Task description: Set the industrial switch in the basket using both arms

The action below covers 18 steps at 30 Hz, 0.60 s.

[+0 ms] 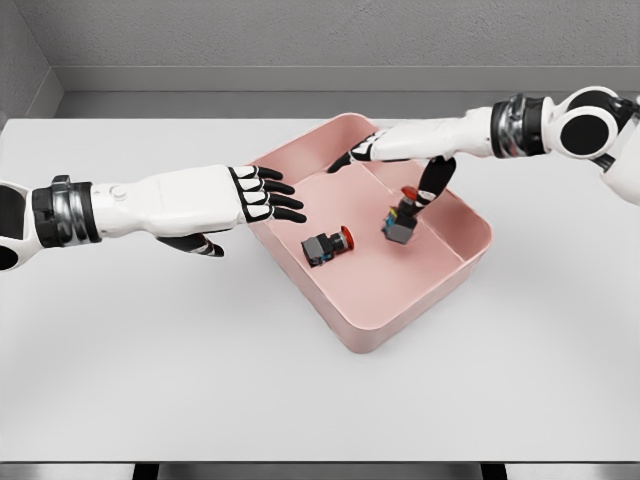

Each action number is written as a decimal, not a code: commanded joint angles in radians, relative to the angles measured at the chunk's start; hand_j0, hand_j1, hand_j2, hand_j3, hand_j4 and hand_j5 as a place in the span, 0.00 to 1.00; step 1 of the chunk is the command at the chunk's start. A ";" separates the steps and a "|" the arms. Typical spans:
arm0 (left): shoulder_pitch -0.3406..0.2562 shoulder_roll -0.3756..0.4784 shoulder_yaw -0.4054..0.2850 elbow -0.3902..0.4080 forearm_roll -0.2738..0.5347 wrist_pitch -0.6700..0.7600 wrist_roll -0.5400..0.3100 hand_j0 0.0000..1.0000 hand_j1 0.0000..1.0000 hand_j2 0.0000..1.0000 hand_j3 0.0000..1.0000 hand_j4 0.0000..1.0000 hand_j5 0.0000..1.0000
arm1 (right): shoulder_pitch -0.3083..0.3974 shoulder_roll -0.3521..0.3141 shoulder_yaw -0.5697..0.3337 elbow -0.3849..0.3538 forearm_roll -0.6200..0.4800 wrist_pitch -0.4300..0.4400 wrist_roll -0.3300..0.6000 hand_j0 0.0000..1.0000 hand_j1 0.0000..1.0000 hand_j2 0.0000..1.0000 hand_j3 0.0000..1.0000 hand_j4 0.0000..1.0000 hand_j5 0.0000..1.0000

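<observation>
1. A pink basket [440, 275] sits on the white table [150, 380], turned at an angle; it is one open space inside.
2. One industrial switch [325, 246] with a red button lies on its side toward the basket's left near side, clear of both hands.
3. A second switch [402, 222] stands tilted near the basket's right wall; the right hand [400, 150] reaches over the basket, its thumb apparently touching the switch's top, other fingers extended, though a true grip is hard to judge.
4. The left hand [235, 200] hovers at the basket's left rim; fingers straight, spread, holding nothing.
</observation>
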 commanded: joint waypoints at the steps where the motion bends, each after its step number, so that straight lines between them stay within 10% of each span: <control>1: 0.000 0.000 0.001 0.001 0.006 0.001 0.001 1.00 1.00 1.00 1.00 1.00 1.00 | 0.000 -0.004 0.012 0.007 -0.005 0.001 0.008 1.00 1.00 1.00 1.00 1.00 1.00; 18: 0.000 0.010 0.002 0.002 0.008 0.001 0.004 1.00 1.00 1.00 1.00 1.00 1.00 | 0.005 -0.220 -0.093 -0.017 -0.011 -0.156 0.019 1.00 1.00 1.00 1.00 1.00 1.00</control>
